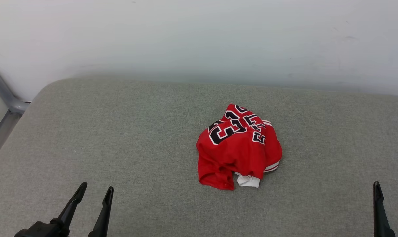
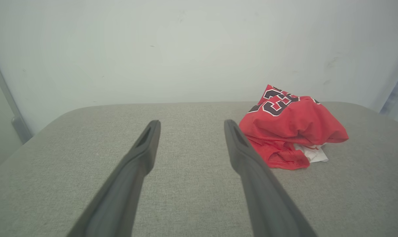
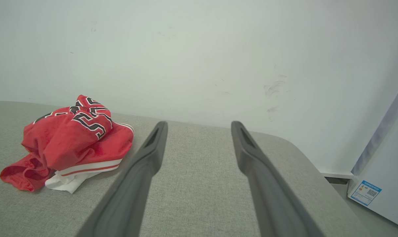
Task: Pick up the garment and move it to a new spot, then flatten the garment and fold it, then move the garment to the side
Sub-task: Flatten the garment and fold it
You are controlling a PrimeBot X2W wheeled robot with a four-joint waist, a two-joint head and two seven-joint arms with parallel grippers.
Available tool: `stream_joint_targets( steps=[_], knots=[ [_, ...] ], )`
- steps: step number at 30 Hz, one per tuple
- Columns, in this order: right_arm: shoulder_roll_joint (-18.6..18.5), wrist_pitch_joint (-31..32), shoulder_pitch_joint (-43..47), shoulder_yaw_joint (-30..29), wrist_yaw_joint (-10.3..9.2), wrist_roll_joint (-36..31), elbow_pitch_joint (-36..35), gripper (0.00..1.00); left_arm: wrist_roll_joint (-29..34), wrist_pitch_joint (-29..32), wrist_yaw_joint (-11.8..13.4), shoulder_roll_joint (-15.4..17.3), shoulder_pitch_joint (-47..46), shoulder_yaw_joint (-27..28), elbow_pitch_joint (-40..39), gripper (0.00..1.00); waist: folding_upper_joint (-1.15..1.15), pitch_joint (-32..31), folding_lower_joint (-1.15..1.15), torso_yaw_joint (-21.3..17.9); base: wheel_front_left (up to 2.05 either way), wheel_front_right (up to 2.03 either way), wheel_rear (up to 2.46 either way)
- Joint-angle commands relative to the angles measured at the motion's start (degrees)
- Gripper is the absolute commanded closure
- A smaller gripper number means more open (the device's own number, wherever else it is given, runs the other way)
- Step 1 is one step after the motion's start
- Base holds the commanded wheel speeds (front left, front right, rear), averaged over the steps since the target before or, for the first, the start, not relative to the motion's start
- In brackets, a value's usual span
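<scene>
The garment [image 1: 238, 148] is a red jersey with black, white-outlined lettering, crumpled in a heap near the middle of the grey padded surface [image 1: 119, 131]. A bit of white fabric and striped trim shows at its near edge. My left gripper [image 1: 95, 190] stands open at the lower left, well clear of the heap, with nothing between its fingers. My right gripper [image 1: 392, 186] sits open at the lower right edge, also apart from the cloth. In the left wrist view the garment [image 2: 291, 128] lies right of the open fingers [image 2: 146, 144]. The right wrist view has the garment [image 3: 70, 141] left of the fingers [image 3: 156, 144].
A pale wall [image 1: 199, 39] runs behind the grey surface. A grey metal frame [image 1: 3, 92] stands at the far left. A white appliance with a blue label [image 3: 380, 184] stands past the surface's right edge. Bare grey fabric surrounds the heap.
</scene>
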Motion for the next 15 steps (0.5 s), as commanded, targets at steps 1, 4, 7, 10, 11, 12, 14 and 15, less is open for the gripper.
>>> stream_joint_targets(
  steps=[1,4,7,10,11,12,14,15],
  knots=[
    [0.3,-0.1,0.5,0.0,-0.08,-0.2,-0.3,0.00,0.3,-0.1,-0.1,-0.5,0.5,0.4,0.2,0.00,0.00,0.0,0.01,0.0,0.00,0.00,0.00],
    [0.4,-0.1,0.7,0.1,-0.08,-0.2,-0.4,0.00,-0.2,-0.2,-0.1,-0.9,0.5,0.9,0.3,0.00,0.00,0.1,0.01,0.0,0.00,0.00,0.00],
    [0.3,-0.1,0.6,0.2,-0.08,-0.4,-0.7,0.00,-0.5,-0.2,0.0,-1.1,0.6,1.0,0.6,0.00,0.00,0.1,0.01,0.0,0.00,0.00,0.00],
    [0.3,-0.1,0.6,0.3,-0.08,-0.5,-0.3,0.00,-0.3,-0.2,0.0,-1.0,0.6,1.2,0.9,0.00,0.00,0.1,0.01,-0.2,0.00,0.00,0.00],
    [0.3,-0.1,0.6,0.3,-0.08,-0.3,-0.1,0.00,-0.4,-0.2,0.0,-1.1,0.6,1.3,1.0,0.00,0.00,0.1,0.01,-0.2,0.00,0.00,0.00],
    [0.3,-0.1,0.5,0.4,-0.08,-0.3,0.0,0.00,-0.4,-0.2,0.0,-1.1,0.6,1.3,1.1,0.00,0.00,0.1,0.01,-0.3,0.00,0.00,0.00],
    [0.4,-0.1,0.4,0.2,-0.08,-0.2,0.3,0.00,-0.3,-0.2,0.0,-1.1,0.7,1.4,1.4,0.00,0.00,0.2,0.01,-0.4,0.00,0.00,0.00],
    [0.4,-0.1,0.3,0.2,-0.08,-0.1,0.5,0.00,-0.4,-0.2,0.0,-1.2,0.7,1.5,1.5,0.00,0.00,0.2,0.01,-0.4,0.00,0.00,0.00]
  ],
)
